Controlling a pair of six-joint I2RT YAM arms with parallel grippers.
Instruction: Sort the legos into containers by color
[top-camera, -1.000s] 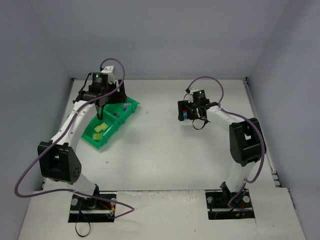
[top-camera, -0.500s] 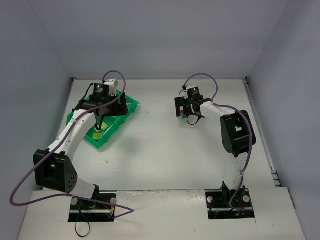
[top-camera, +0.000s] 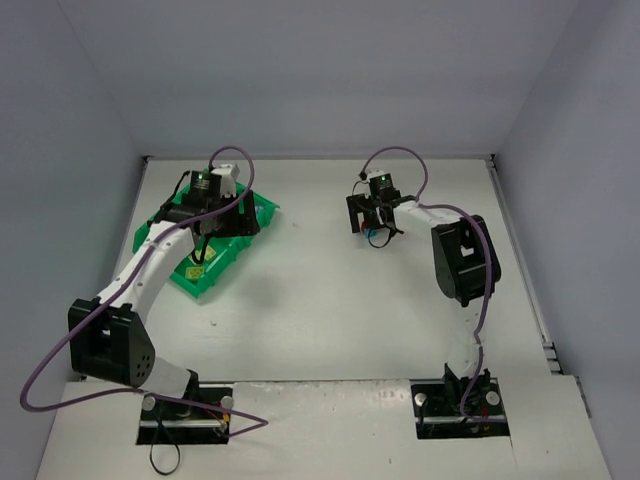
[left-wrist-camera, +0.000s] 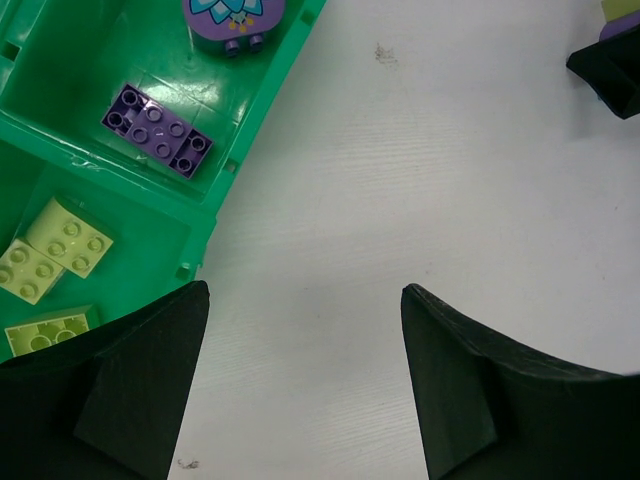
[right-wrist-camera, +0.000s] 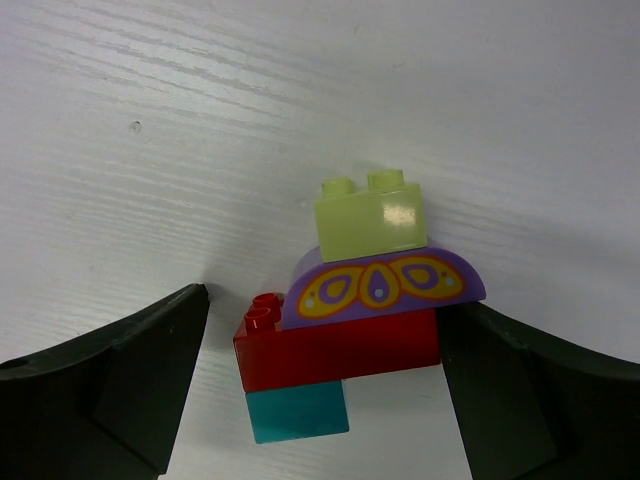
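Though stacked, glossy studded legos (right-wrist-camera: 340, 350) (one domed)

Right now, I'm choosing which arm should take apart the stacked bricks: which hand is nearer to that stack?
Right. The right hand sits around the stack, a finger on each side. The left hand hovers at the green tray's edge, far from it.
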